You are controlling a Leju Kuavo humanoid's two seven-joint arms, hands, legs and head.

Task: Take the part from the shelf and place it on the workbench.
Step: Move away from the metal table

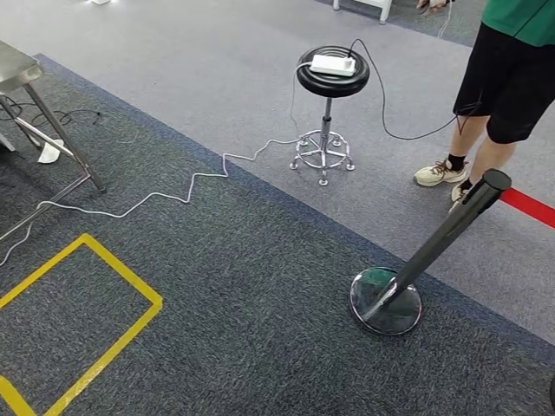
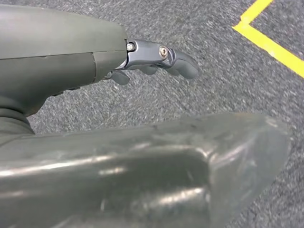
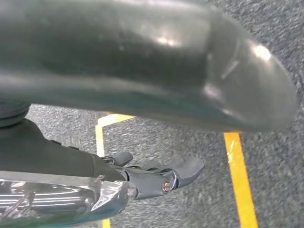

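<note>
Looking down across the floor, we see neither shelf nor workbench, and we cannot tell where the part is, so we judge the task to be in a walking or turning stretch rather than a grasp.

Our left hand (image 2: 118,85) hangs over the grey carpet (image 1: 275,295) with its fingers (image 2: 179,64) stretched out straight and nothing between them and the thumb; we read it as apart and empty. Our right hand (image 3: 143,142) is the same, fingers (image 3: 179,171) extended, holding nothing, with yellow floor tape (image 3: 238,180) below it. Both arms seem to hang at our sides, which suits moving without a load.

On the near left a yellow taped square (image 1: 85,321) marks the carpet, probably a standing spot. At the far left stands the leg of a metal frame (image 1: 62,130), possibly a table, though we cannot be sure. A white cable (image 1: 190,186) snakes from there to a power strip (image 1: 332,63) on a black stool (image 1: 330,82), likely kept off the floor for safety. On the right a barrier post (image 1: 445,234) with red tape (image 1: 526,206) leans in our view, and a person (image 1: 504,78) stands just beyond it at the far right.

The cable and the post base are trip risks for our feet.
</note>
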